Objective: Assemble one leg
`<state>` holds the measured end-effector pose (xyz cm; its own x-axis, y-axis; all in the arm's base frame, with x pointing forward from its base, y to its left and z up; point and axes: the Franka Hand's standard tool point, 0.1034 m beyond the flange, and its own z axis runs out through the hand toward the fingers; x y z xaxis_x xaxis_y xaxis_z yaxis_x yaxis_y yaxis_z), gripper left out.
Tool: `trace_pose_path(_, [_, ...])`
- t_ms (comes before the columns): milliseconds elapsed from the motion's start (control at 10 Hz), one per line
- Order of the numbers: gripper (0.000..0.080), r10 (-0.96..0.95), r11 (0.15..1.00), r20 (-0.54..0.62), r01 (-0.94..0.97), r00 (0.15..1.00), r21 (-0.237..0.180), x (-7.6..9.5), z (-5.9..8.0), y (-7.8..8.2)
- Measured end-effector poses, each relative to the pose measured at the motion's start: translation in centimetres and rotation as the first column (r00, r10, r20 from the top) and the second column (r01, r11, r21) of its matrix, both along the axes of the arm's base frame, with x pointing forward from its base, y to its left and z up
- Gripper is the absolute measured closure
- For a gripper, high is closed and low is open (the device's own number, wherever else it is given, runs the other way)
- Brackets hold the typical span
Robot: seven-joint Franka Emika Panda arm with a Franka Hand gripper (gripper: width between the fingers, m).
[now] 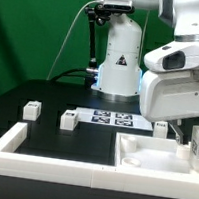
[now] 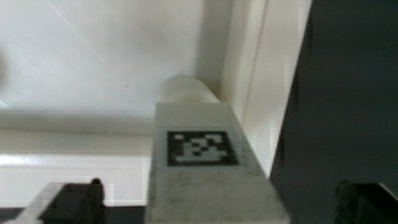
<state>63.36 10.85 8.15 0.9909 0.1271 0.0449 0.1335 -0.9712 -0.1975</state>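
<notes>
The leg [image 2: 217,150], tag visible, is shown untouched between the parted fingertips [image 2: 75,200] of the gripper [image 2: 217,205].

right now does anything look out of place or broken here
Nothing stands out. A leg and a second leg sit apart on the table. The tray-like part looks whole. The open gripper straddles a third leg, with gaps on both sides. No spill or damage shows.
</notes>
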Motion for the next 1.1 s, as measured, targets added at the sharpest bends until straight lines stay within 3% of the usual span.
trace_pose_path(200, [0.0150,-0.013,1.000,0.024,0.013,1.000,-0.006,-0.24,-0.17,-0.56])
trace_pose_path(400, [0.0399,-0.011,1.000,0.023,0.011,1.000,-0.006,-0.25,-0.24,-0.50])
trace_pose_path(500, [0.0399,-0.011,1.000,0.023,0.011,1.000,-0.006,-0.26,-0.26,-0.49])
trace_pose_path(600, [0.0509,-0.011,1.000,0.023,0.011,1.000,-0.006,-0.26,-0.26,-0.49])
trace_pose_path(900, [0.0509,-0.078,0.997,0.015,0.078,0.997,-0.002,-0.31,-0.26,-0.37])
trace_pose_path(1100, [0.0509,-0.278,0.961,0.011,0.278,0.961,0.004,-0.74,-0.32,0.00])
